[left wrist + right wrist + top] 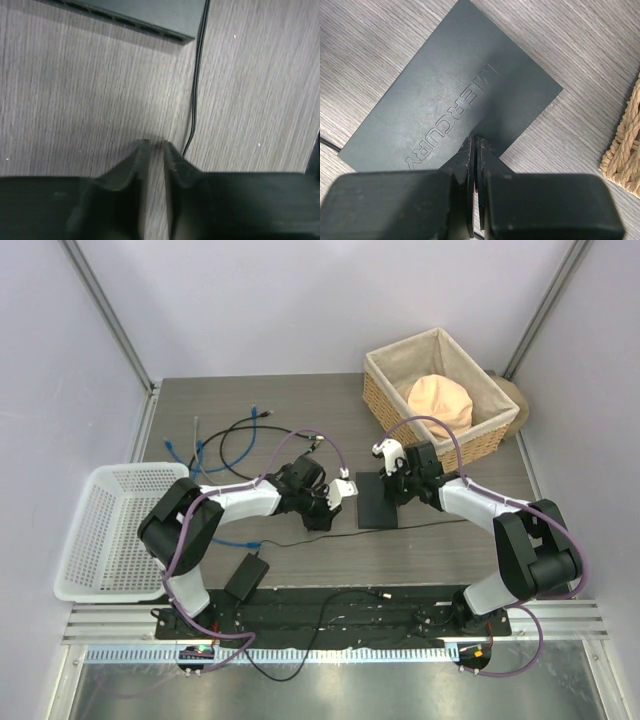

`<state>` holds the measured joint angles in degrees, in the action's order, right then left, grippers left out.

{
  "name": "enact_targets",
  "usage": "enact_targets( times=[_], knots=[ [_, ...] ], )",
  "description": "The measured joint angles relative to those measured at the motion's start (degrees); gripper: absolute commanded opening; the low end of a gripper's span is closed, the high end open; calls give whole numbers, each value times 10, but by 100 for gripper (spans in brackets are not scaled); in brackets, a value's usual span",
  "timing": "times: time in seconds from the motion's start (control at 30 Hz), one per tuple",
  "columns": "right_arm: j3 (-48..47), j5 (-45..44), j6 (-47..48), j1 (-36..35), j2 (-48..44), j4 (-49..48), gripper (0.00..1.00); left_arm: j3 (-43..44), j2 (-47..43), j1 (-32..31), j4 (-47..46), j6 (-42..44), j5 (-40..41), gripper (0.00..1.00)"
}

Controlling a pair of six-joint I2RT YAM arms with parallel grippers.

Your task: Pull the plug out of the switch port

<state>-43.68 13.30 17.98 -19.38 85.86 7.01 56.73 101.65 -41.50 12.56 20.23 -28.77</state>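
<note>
L hand (154, 147): narrow gap, empty.
R hand (475, 142): shut, tips over switch (455, 95).
Risk: we close short of ports (145, 31) ahead, or snag black cable (197, 75) just right.

Greys, black and tan before us
We see a dark-grey switch (455, 95), streaky grey wood-grain tabletop (75, 100), black cable (196, 75), tan woven basket (375, 400), white lattice crate (110, 530).

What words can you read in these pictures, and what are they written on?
"MERCURY": letters pressed into the flat top of the dark-grey switch, in the right wrist view.
Nothing else can be read: the top view and the left wrist view show no legible words, numbers or signs.
</note>
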Motion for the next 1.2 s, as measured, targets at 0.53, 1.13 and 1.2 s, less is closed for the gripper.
enact_targets(
  times=[0.53,1.13,1.2],
  knots=[
    [0,1,1,2,0,0,1,66,-26,34,110,62,7,50],
    [-33,2,-84,65,34,57,1,22,2,-60,56,106,13,23],
    [-31,2,-88,65,34,64,1,16,2,-72,33,115,38,3]
  ],
)
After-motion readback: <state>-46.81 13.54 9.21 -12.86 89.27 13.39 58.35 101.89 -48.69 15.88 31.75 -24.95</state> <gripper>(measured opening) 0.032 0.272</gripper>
